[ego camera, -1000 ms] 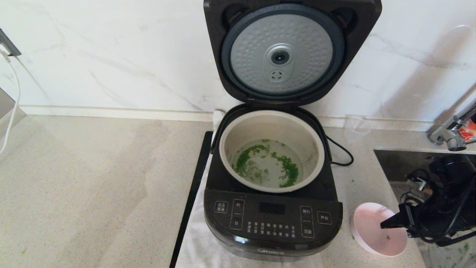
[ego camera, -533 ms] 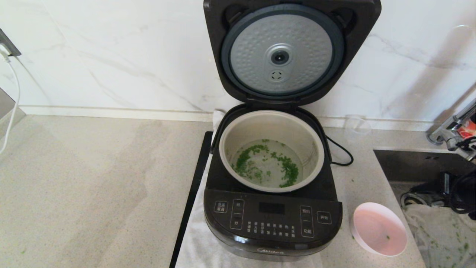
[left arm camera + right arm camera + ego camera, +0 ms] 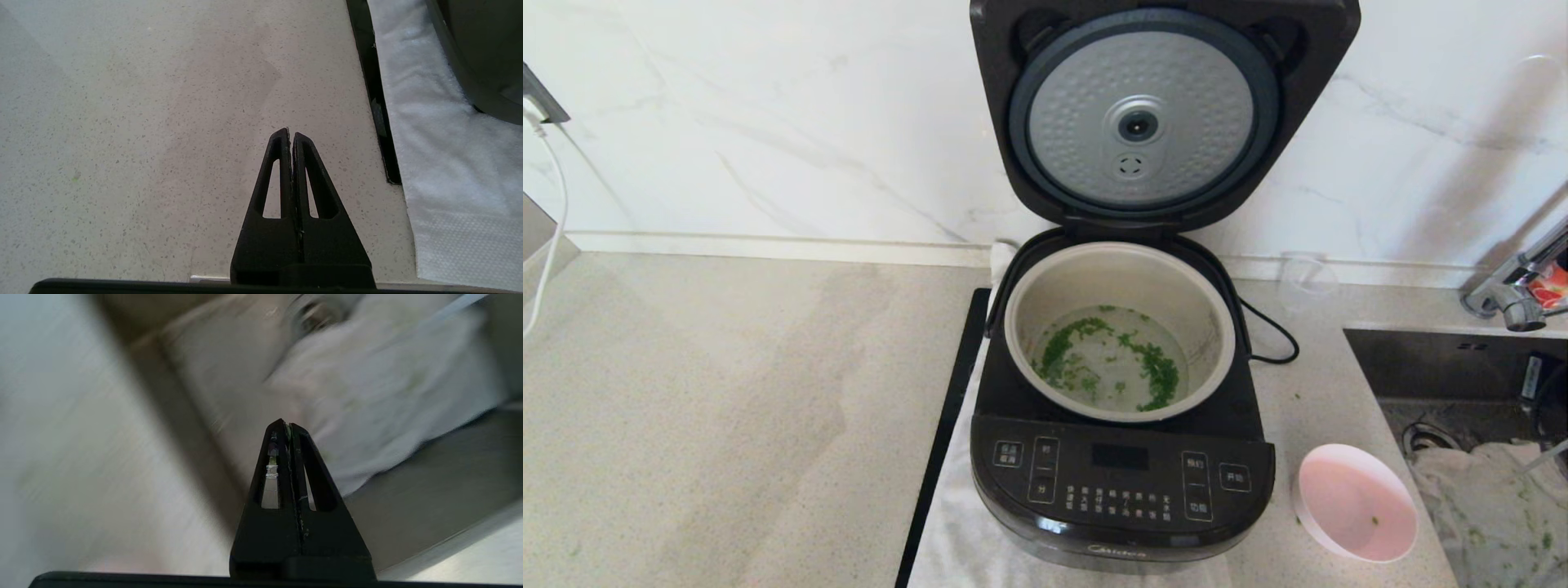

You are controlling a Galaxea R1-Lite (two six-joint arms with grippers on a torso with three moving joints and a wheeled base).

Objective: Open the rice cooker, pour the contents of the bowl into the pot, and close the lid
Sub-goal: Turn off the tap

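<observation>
The black rice cooker (image 3: 1123, 490) stands in the middle of the counter with its lid (image 3: 1141, 114) tilted up, dimpled silver underside showing. Chopped green contents (image 3: 1152, 371) lie scattered on the bottom of the metal pot (image 3: 1029, 327). To the cooker's right the pink bowl (image 3: 1352, 498) sits on the counter, holding only a green speck or two. My right gripper (image 3: 289, 425) is shut with nothing in it, hanging over the sink beyond the bowl; only a bit of its arm shows at the head view's right edge. Over bare counter left of the cooker, my left gripper (image 3: 291, 133) is shut.
A white towel (image 3: 441, 155) lies under the cooker, with a black strip (image 3: 947, 425) along its left side. The sink (image 3: 1462, 384) at right holds a crumpled cloth (image 3: 1494, 514); a tap (image 3: 1515, 286) and a clear plastic cup (image 3: 1307, 278) stand behind it.
My right gripper has left the bowl's rim and pulled away to the right over the sink, almost out of the head view. The bowl stays on the counter.
</observation>
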